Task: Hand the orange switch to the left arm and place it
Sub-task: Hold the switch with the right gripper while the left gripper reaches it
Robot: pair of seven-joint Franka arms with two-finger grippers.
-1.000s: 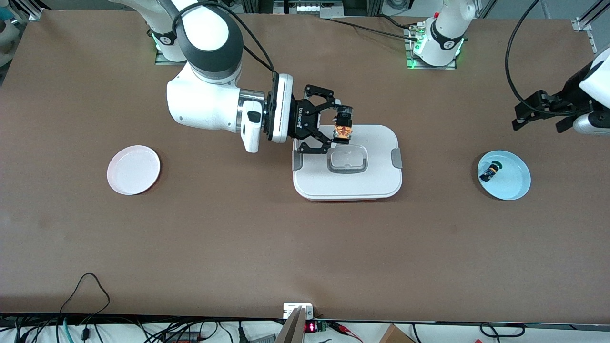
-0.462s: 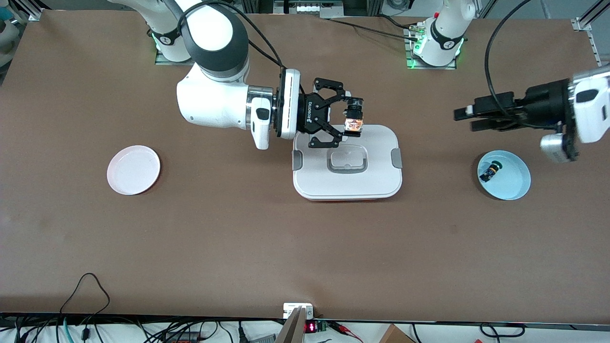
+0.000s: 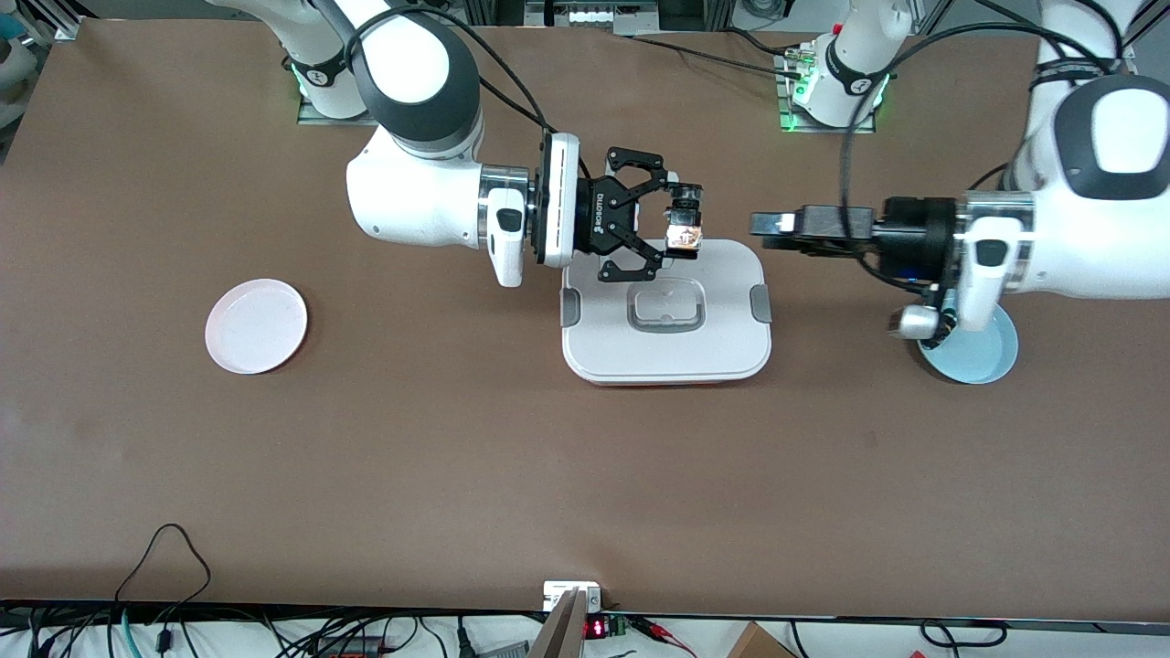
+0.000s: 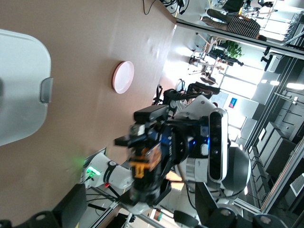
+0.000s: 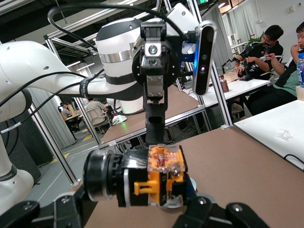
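Now orange switch [image 3: 683,229], clear-topped, black-bodied, pinched in right claw [image 3: 675,230]; left claw [image 3: 777,226] spread

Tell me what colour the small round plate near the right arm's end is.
Pale pink small round plate, clearest in the front view.

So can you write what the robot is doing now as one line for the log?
right gripper: shut on orange switch, over box edge | left gripper: open, facing switch, not touching | blue plate: under left arm

The round pale-blue plate [image 3: 992,361] lies half hidden under the white left arm's wrist [image 3: 983,260]; whatever it holds cannot be seen; the big white lidded box [image 4: 19,88] is cut off by the left wrist view's edge.
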